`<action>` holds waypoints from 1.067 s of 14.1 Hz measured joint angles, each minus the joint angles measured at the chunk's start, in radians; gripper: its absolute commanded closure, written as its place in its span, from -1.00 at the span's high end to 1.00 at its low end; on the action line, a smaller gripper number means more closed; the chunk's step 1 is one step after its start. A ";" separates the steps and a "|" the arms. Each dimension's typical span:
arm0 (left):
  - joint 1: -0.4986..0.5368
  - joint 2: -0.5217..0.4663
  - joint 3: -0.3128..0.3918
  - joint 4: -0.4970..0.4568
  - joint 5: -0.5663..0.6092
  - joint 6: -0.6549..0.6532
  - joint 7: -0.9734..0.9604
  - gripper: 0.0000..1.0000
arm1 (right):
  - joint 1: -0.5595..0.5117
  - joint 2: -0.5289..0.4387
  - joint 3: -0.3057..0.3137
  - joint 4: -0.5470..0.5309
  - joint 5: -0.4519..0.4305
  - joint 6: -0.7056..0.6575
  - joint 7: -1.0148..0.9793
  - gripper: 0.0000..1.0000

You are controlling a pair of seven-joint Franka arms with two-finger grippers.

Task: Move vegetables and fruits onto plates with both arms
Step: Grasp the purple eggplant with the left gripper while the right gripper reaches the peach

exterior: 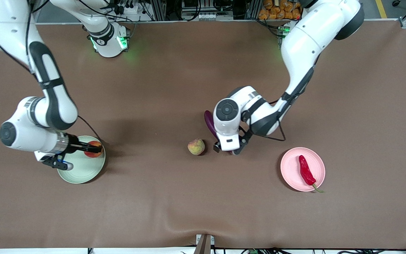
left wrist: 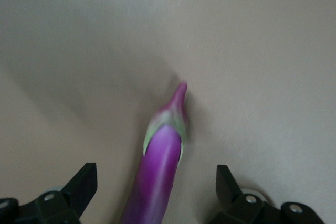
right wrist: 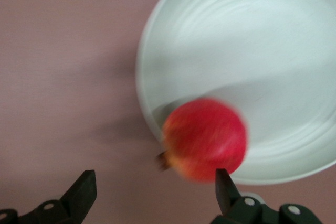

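Note:
My left gripper [exterior: 227,148] is low over the purple eggplant [exterior: 209,121], which lies on the table. In the left wrist view its fingers [left wrist: 81,184] stand wide apart, either side of the eggplant [left wrist: 157,171], not touching it. My right gripper [exterior: 95,148] is open at the pale green plate [exterior: 83,173]. The round red fruit [exterior: 93,149] sits at that plate's rim, just past the fingertips [right wrist: 227,187] in the right wrist view, where the red fruit [right wrist: 205,139] overlaps the plate [right wrist: 252,51]. The peach-like fruit [exterior: 196,146] lies on the table beside the left gripper. The red chili [exterior: 306,170] lies on the pink plate [exterior: 291,176].
The brown table cloth [exterior: 174,204] has a low wrinkle near the edge nearest the front camera. Both arm bases and cables stand along the table's farthest edge. The left arm's cable [exterior: 277,135] loops between the eggplant and the pink plate.

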 measured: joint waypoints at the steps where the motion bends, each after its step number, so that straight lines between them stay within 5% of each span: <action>1: -0.016 0.013 0.004 0.000 0.000 0.013 -0.011 1.00 | 0.031 -0.011 0.001 0.000 0.000 0.000 0.076 1.00; 3: -0.042 0.034 0.017 -0.001 0.000 0.038 -0.032 0.97 | 0.082 -0.021 0.002 0.000 0.000 0.000 0.204 1.00; 4: -0.051 0.042 0.025 -0.003 0.000 0.041 -0.035 0.63 | 0.103 -0.022 0.002 0.000 0.000 0.001 0.257 1.00; 6: -0.060 0.052 0.041 -0.018 0.000 0.053 -0.035 -0.99 | 0.141 -0.022 0.002 0.000 0.000 0.005 0.347 1.00; 10: -0.044 0.048 0.051 -0.019 0.005 0.068 -0.011 -1.00 | 0.203 -0.022 0.002 0.015 0.000 0.015 0.482 1.00; 15: 0.064 -0.049 0.051 -0.007 0.007 -0.006 0.277 -1.00 | 0.290 -0.009 0.003 0.027 0.000 0.083 0.684 1.00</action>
